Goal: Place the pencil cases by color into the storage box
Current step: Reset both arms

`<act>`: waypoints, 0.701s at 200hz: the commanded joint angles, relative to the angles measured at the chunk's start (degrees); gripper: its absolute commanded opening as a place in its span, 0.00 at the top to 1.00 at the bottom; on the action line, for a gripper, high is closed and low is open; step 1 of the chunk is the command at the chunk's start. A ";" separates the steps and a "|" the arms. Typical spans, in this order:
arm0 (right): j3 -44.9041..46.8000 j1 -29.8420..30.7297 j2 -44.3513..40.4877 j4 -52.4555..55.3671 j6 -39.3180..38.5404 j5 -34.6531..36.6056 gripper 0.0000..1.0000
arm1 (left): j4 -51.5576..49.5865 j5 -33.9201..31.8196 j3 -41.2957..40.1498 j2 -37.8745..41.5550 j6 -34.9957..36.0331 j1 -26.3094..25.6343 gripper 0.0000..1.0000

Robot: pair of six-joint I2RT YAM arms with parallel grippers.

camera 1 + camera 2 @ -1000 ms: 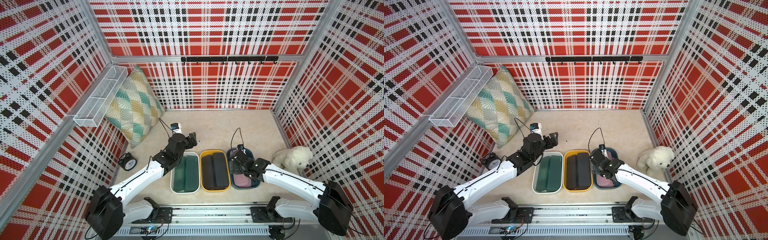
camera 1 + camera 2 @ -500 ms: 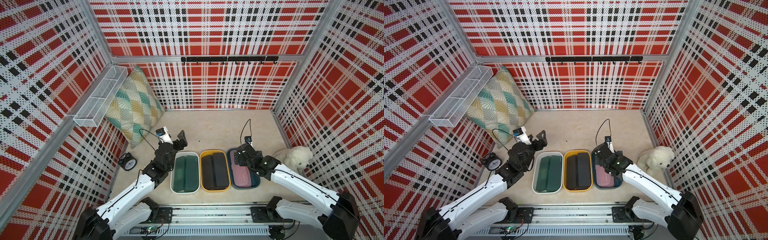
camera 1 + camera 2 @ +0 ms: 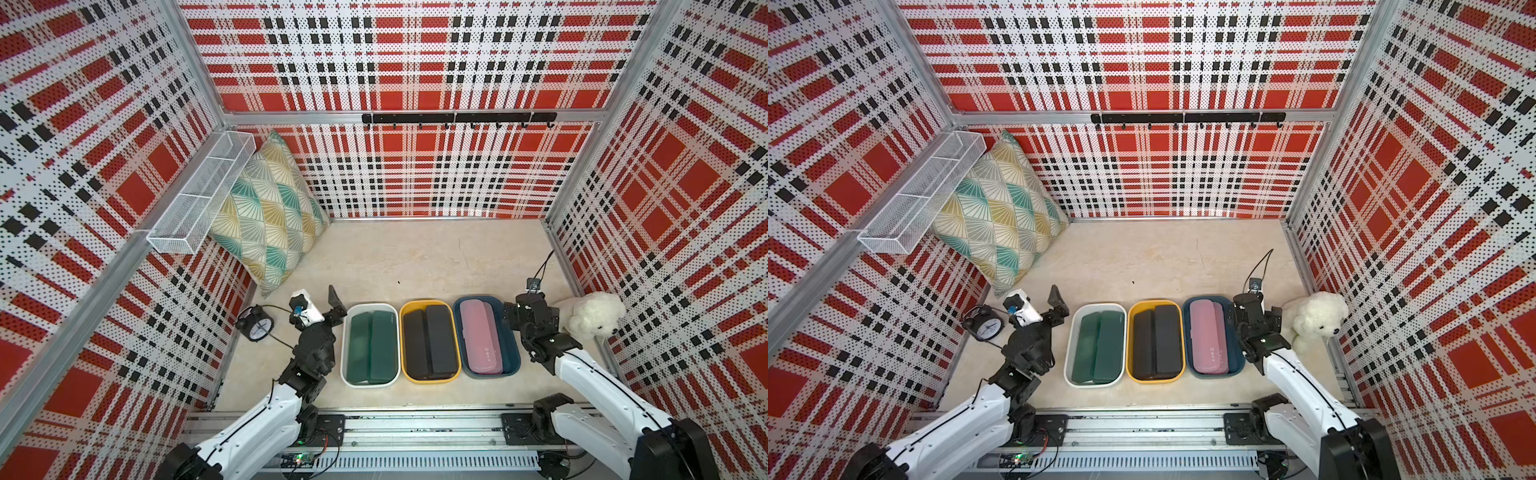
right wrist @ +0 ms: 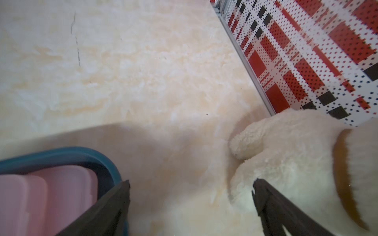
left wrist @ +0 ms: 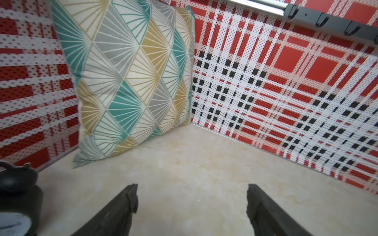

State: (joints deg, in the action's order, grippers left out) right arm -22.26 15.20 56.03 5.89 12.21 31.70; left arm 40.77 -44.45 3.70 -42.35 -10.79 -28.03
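Tubs [image 3: 370,306] three, green cases [image 3: 370,347] two, black [image 3: 430,345] two, pink [image 3: 478,336] overlapping

Shows two slim arms, left arm [image 3: 266,419] and right arm [image 3: 602,386], clad in glossy white shells on the long links, with chunky black joints and a thin black cable along each shell. Stands on black base blocks fixed to a silver rail [image 3: 415,428]. Carries a white wrist camera [image 3: 305,309] on the left, a small black wrist camera [image 3: 533,285] with a looping cable on the right. Ends in left gripper [image 5: 191,190] and right gripper [image 4: 192,183], fingers matte black and tapered.
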 commanded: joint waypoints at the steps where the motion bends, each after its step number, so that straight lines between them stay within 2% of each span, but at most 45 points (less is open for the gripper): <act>1: 5.31 -1.65 1.53 -20.30 -6.66 -1.08 0.00 | 18.25 -6.00 -6.06 1.05 11.98 0.99 0.13; 13: 9.02 -2.95 2.59 -29.80 -8.67 -3.39 0.00 | 19.08 -6.24 -8.10 0.60 11.42 3.55 0.13; 19: 8.65 -3.11 2.70 -29.27 -8.55 -3.62 0.00 | 19.21 -5.09 -9.16 -0.28 10.04 5.80 0.12; 38: 11.98 -4.12 3.14 -40.98 -11.12 -4.32 0.00 | 23.69 2.76 -11.45 -2.96 6.84 13.31 0.11; 48: 14.18 -5.21 3.25 -47.46 -11.42 -6.31 0.00 | 23.94 7.99 -11.88 -3.11 6.81 16.77 0.11; 57: 16.28 -6.16 3.76 -53.87 -11.35 -8.49 0.00 | 28.01 11.41 -12.90 -4.74 5.34 20.34 0.11; 90: 20.91 -10.83 8.10 -70.54 -9.32 -14.52 0.00 | 42.36 26.06 -13.36 -17.66 -0.37 33.46 0.10; 113: 21.05 -13.53 13.59 -78.19 -8.10 -17.23 0.00 | 50.45 33.02 -10.87 -27.76 -0.56 36.17 0.11; 140: 18.64 -15.06 20.65 -82.14 -5.81 -22.55 0.00 | 61.26 34.58 -9.90 -38.34 -1.25 36.32 0.11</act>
State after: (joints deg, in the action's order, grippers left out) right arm -1.72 1.37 72.14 -66.35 3.97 15.33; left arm 86.43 -16.27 0.36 -73.95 -10.52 7.70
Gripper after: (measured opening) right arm 0.995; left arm 0.890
